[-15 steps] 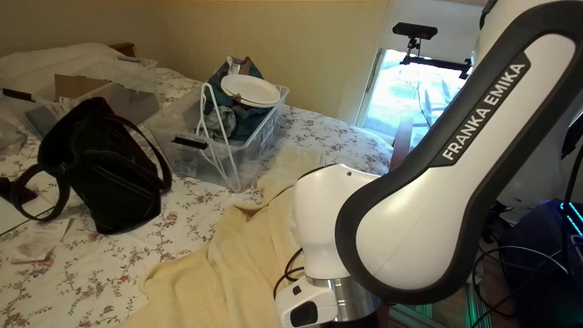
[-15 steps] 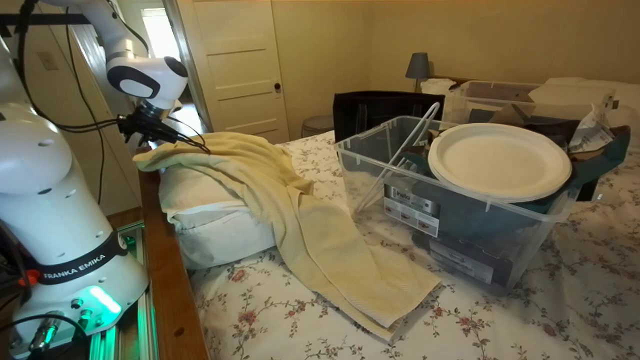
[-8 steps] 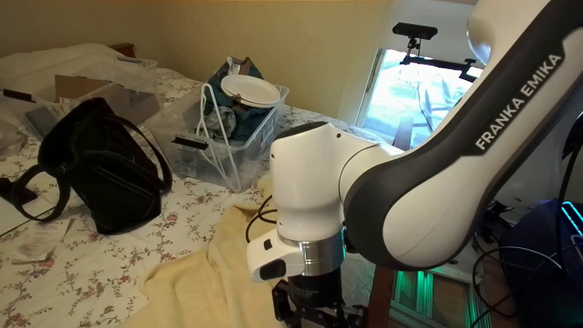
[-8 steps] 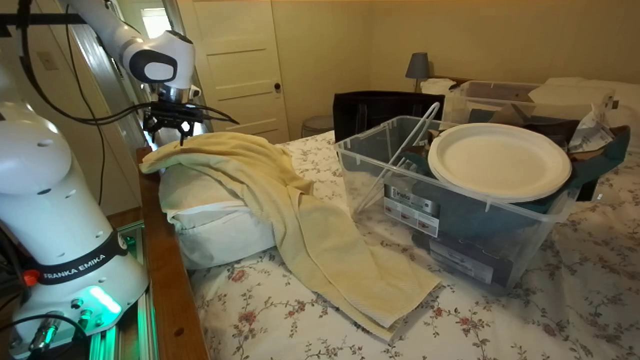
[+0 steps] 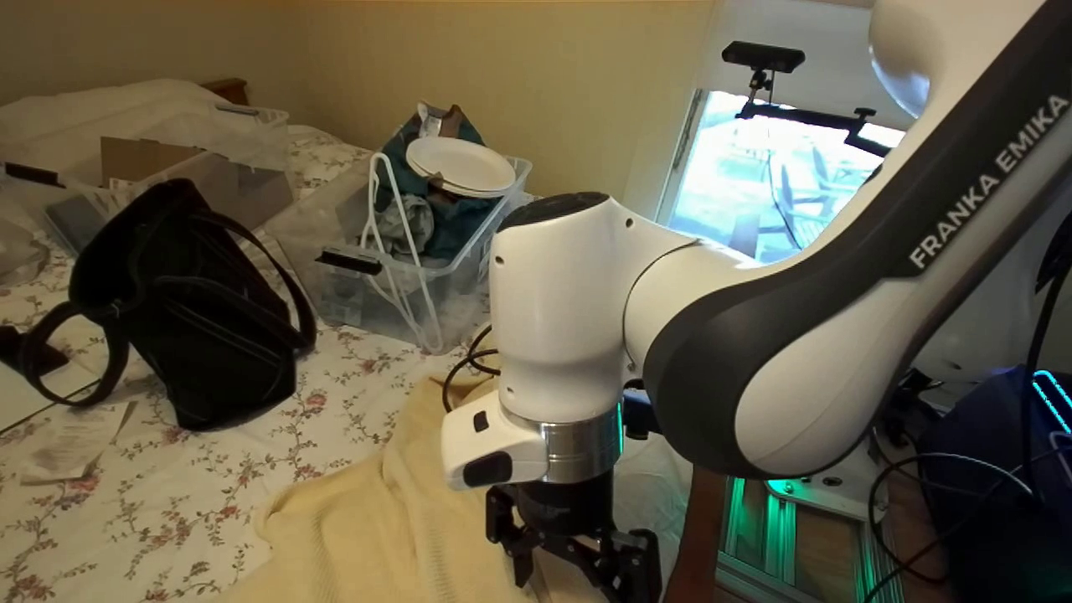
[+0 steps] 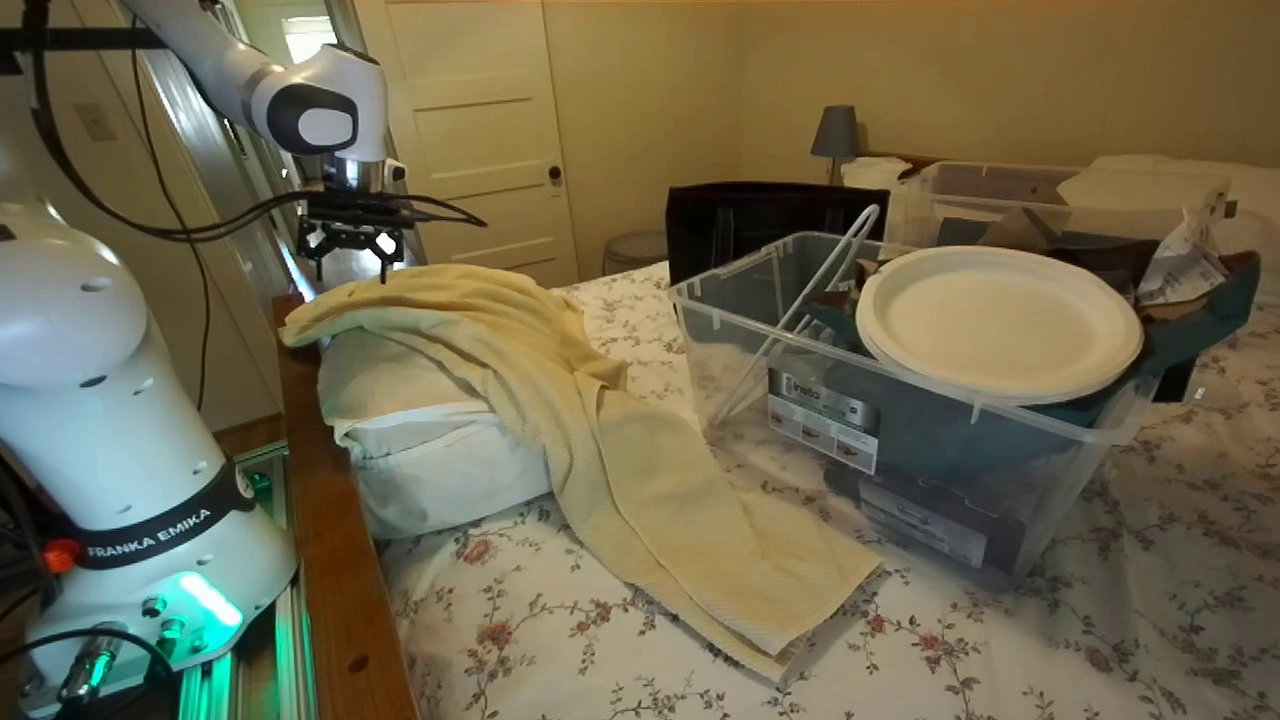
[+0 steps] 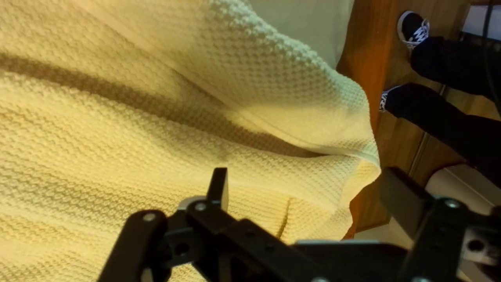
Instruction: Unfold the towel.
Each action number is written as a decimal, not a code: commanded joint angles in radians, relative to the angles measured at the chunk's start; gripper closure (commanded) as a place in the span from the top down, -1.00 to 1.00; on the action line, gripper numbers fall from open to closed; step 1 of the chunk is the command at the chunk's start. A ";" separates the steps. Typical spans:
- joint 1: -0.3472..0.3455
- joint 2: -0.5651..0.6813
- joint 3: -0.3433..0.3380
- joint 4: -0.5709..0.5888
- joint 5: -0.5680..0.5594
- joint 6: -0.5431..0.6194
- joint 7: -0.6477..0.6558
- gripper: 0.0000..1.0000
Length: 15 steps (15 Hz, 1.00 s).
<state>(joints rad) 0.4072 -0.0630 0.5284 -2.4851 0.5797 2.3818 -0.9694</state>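
The towel is a pale-yellow cloth lying in long folds. It runs over a white pillow and down across the floral bedspread in an exterior view. Its near end reaches the wooden bed rail. My gripper hangs upright, fingers downward, just above that end. In the wrist view the gripper is spread wide with nothing between its fingers. The left finger stands over the towel; the right one is past its folded edge, over the floor side. The arm hides part of the towel in an exterior view.
A transparent box with white plates and a hanger stands beside the towel. A black bag sits on the bedspread. The wooden rail borders the bed. A person's legs show beyond it.
My gripper has opened, let go of the towel's end at the rail, and turned upright. That end has slid slightly inward over the rail.
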 commanded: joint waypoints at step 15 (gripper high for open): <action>-0.075 0.099 -0.209 0.083 -0.670 -0.177 0.274 1.00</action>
<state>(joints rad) 0.3378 -0.0344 0.3280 -2.4630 -0.0712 2.2168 -0.6369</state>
